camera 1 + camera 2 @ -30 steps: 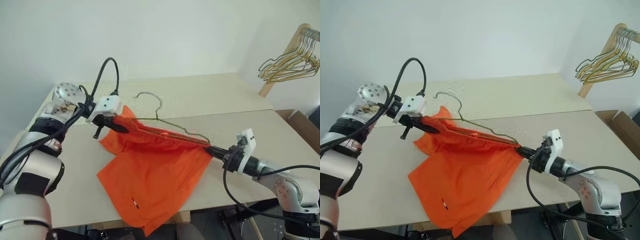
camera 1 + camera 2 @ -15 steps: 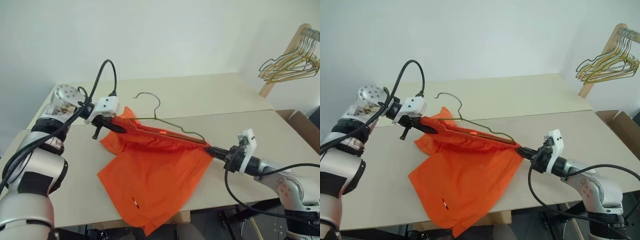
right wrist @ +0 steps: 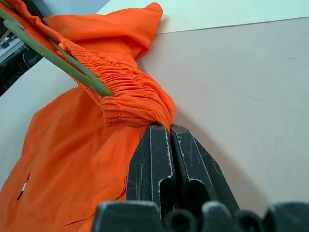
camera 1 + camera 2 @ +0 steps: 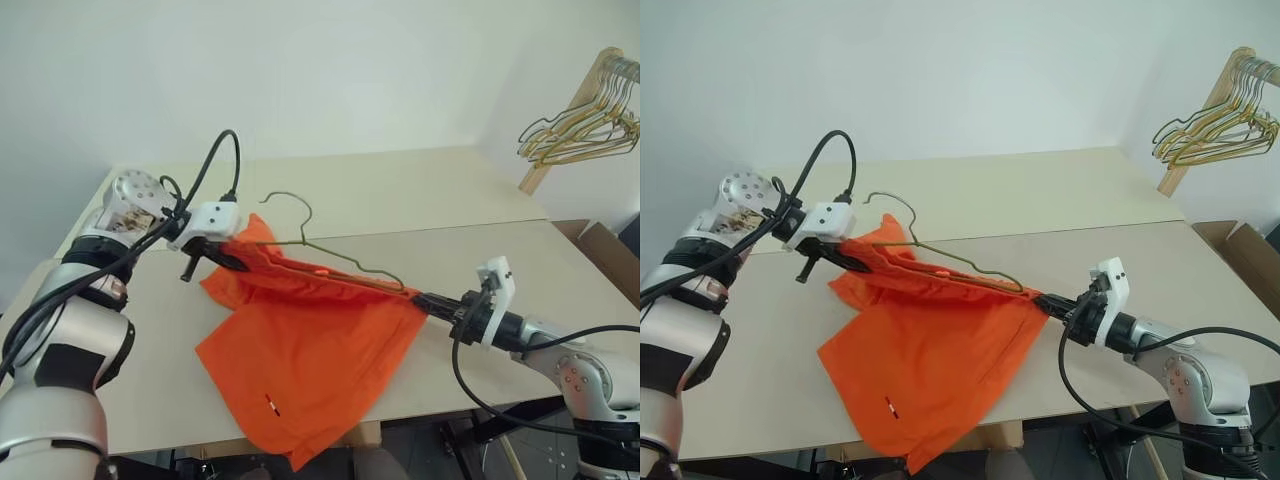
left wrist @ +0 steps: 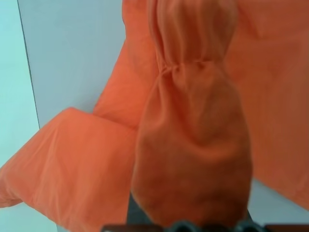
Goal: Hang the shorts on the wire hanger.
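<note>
The orange shorts point(image 4: 310, 345) lie on the beige table point(image 4: 420, 190), their gathered waistband lifted and stretched between my two grippers. My left gripper point(image 4: 232, 260) is shut on the waistband's far left end; in the left wrist view the orange fabric point(image 5: 193, 145) drapes over and hides its fingers. At the near right, my right gripper point(image 3: 168, 129) is shut on the other end of the waistband. The thin olive green wire hanger point(image 4: 345, 265) runs along the taut waistband, seemingly inside it, with its hook point(image 4: 290, 198) sticking up near the left gripper. A tiny white mark point(image 4: 268, 403) shows near one leg hem.
A wooden rack with bunched gold and grey hangers point(image 4: 580, 120) stands at the back right. A cardboard box point(image 4: 608, 250) sits beyond the table's right edge. One shorts leg reaches over the table's front edge point(image 4: 300, 455).
The left wrist has turned a little, and the hanger's hook has tipped slightly lower and to the left. Both grippers keep their hold on the waistband.
</note>
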`<state>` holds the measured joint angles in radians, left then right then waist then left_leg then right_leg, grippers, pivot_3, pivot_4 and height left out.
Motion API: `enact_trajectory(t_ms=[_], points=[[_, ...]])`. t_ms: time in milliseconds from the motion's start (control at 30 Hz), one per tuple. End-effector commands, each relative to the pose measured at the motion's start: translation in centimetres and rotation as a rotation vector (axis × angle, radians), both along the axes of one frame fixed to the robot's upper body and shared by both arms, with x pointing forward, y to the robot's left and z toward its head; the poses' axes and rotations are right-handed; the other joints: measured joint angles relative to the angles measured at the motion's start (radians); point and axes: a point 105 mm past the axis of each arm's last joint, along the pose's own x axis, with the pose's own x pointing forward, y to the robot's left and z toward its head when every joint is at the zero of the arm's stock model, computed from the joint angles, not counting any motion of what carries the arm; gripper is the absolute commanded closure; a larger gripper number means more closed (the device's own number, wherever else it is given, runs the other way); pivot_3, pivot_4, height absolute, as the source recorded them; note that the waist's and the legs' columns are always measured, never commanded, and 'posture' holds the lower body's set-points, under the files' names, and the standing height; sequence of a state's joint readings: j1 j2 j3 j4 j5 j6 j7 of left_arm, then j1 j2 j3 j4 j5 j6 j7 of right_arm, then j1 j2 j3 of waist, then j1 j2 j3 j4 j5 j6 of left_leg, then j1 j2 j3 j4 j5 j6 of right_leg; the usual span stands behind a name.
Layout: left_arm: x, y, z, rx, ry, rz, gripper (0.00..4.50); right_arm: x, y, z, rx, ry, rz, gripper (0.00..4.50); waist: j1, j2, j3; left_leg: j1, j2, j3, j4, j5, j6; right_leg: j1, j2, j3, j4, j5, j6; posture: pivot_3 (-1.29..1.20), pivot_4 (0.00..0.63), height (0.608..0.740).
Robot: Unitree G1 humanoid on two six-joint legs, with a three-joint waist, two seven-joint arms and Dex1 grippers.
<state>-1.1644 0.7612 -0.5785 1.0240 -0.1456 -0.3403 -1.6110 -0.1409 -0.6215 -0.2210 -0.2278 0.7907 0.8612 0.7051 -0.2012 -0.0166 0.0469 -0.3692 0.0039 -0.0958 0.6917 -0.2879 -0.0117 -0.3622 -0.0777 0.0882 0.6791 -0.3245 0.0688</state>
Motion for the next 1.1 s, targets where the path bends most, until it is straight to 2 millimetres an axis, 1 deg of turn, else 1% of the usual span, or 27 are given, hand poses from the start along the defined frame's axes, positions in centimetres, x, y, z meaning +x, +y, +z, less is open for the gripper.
enact_trajectory(t_ms=[33,200,267,367,500,667,900,1100], points=[[0.3,1.7,1.2,-0.012,-0.029,0.065,4.5,0.3,-2.2,0.9,-0.049,-0.031,-0.076,4.47,0.0,0.0,0.0,0.0,0.0,0.0,0.0,0.0,0.0,0.0,0.0,0.0,0.0,0.0,0.0,-0.16,0.0,0.74],[0.3,0.8,1.9,-0.113,-0.021,0.067,4.5,0.2,-2.1,0.7,-0.051,-0.021,-0.065,4.47,0.001,0.0,0.0,0.0,0.0,0.0,0.0,0.0,0.0,0.0,0.0,0.0,0.0,0.0,0.0,-0.16,0.0,0.74],[0.0,0.8,1.7,-0.105,-0.011,0.058,4.5,0.2,-2.1,0.6,-0.051,-0.019,-0.064,4.47,0.001,0.0,0.0,0.0,0.0,0.0,0.0,0.0,0.0,0.0,0.0,0.0,0.0,0.0,0.0,-0.16,0.0,0.74],[-0.3,1.3,1.0,-0.051,-0.011,0.041,4.5,0.3,-2.1,0.6,-0.05,-0.017,-0.063,4.47,0.0,0.0,0.0,0.0,0.0,0.0,0.0,0.0,0.0,0.0,0.0,0.0,0.0,0.0,0.0,-0.16,0.0,0.74],[-0.3,1.5,1.0,-0.048,-0.008,0.045,4.5,0.2,-2.1,0.6,-0.05,-0.016,-0.061,4.47,0.001,0.0,0.0,0.0,0.0,0.0,0.0,0.0,0.0,0.0,0.0,0.0,0.0,0.0,0.0,-0.16,0.0,0.74],[-0.5,2.2,0.4,0.011,-0.015,0.035,4.5,0.3,-2.1,0.6,-0.051,-0.015,-0.06,4.47,0.006,0.0,0.0,0.0,0.0,0.0,0.0,0.0,0.0,0.0,0.0,0.0,0.0,0.0,0.0,-0.16,0.0,0.74],[-0.4,1.8,0.6,-0.017,-0.022,0.022,4.5,0.2,-2.0,0.5,-0.05,-0.012,-0.054,4.47,0.014,0.0,0.0,0.0,0.0,0.0,0.0,0.0,0.0,0.0,0.0,0.0,0.0,0.0,0.0,-0.15,0.0,0.74],[-0.8,1.4,0.5,-0.034,-0.018,-0.01,4.5,0.2,-1.9,0.5,-0.049,-0.009,-0.049,4.47,0.02,0.0,0.0,0.0,0.0,0.0,0.0,0.0,0.0,0.0,0.0,0.0,0.0,0.0,0.0,-0.15,0.0,0.74]])
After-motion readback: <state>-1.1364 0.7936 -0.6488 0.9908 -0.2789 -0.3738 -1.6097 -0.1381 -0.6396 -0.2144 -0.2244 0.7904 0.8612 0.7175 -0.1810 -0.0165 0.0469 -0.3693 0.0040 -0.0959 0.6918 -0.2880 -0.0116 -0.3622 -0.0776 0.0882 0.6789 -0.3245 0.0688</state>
